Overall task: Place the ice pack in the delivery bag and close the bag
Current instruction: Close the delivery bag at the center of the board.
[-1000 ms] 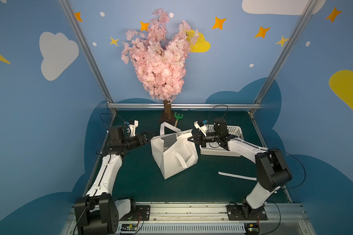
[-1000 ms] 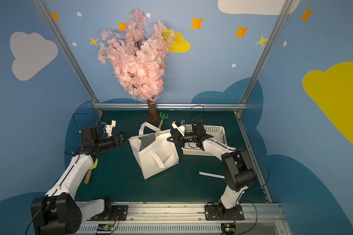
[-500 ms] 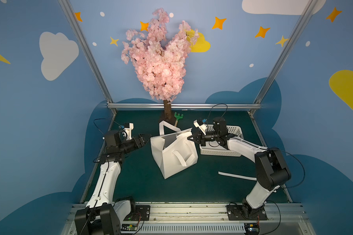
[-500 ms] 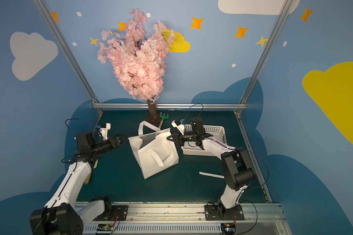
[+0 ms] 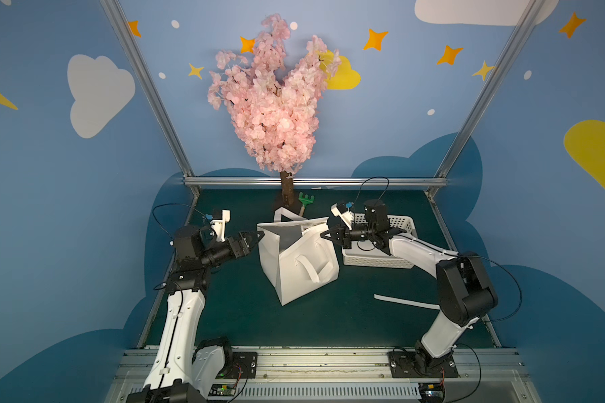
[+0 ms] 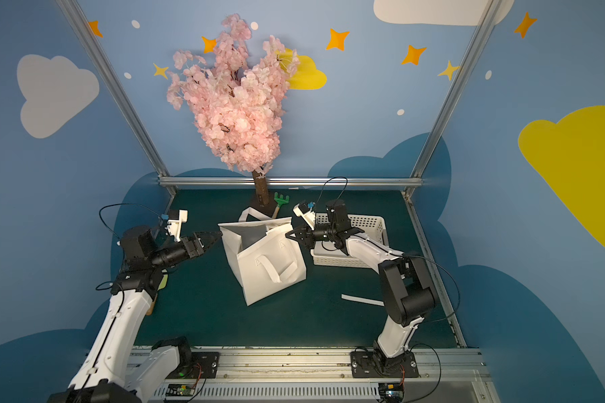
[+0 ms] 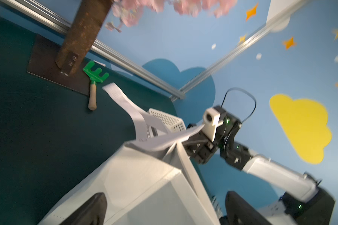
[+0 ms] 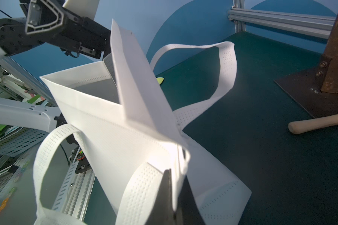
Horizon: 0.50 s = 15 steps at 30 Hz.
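Observation:
The delivery bag (image 5: 294,272) (image 6: 266,275) stands upright mid-table in both top views, its mouth open and one loop handle on its front face. My left gripper (image 5: 255,237) (image 6: 218,237) is at the bag's upper left corner, jaws wide open. In the left wrist view the bag (image 7: 144,185) fills the gap of the left gripper (image 7: 164,212). My right gripper (image 5: 325,234) (image 6: 289,234) (image 8: 176,194) is shut on the bag's right rim (image 8: 115,136). The ice pack is out of view.
A white perforated basket (image 5: 399,223) sits behind my right arm. A pink blossom tree's trunk (image 5: 287,188) and a green toy rake (image 5: 306,200) stand behind the bag. A loose white strip (image 5: 406,301) lies on the green mat at front right.
My left jaws have opened wider at the bag's left corner, and the left arm has shifted its pose. The right gripper and the bag have stayed put.

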Available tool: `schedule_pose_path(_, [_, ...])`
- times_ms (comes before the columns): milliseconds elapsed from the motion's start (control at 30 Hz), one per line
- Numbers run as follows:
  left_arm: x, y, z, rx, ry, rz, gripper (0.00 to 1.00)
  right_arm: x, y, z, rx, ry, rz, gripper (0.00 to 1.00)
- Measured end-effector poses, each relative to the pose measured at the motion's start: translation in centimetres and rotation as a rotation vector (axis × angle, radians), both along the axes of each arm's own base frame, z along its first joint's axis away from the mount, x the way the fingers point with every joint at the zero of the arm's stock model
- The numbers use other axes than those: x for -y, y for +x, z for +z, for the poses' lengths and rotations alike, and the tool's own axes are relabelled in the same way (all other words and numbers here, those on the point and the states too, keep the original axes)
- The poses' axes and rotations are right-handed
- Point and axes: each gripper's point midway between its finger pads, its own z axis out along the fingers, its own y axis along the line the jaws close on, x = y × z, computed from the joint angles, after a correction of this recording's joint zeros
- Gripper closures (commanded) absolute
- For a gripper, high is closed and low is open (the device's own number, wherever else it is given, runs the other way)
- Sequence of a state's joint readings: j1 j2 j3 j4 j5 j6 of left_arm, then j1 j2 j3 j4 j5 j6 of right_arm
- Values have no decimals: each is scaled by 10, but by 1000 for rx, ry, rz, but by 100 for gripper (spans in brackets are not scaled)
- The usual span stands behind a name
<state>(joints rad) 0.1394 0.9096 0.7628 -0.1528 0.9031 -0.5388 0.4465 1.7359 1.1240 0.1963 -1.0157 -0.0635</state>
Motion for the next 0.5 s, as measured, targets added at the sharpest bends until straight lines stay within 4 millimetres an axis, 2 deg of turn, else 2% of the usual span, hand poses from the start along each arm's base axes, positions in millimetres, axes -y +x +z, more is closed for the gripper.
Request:
schedule_pose_path(167, [35, -51, 13, 182, 136, -78, 0, 0, 0, 0, -7, -1, -4, 100])
schedule_pose_path(267, [34, -79, 15, 307, 198, -44, 0, 0, 1, -1, -16, -2, -6, 100])
schedule_pose_path(367, [30, -85, -1, 322, 247, -7, 0, -1, 2, -1, -20, -2, -9, 100])
schedule_pose_path(500, [32, -73, -36, 230, 314, 4, 0, -1, 2, -1, -23, -3, -9, 100])
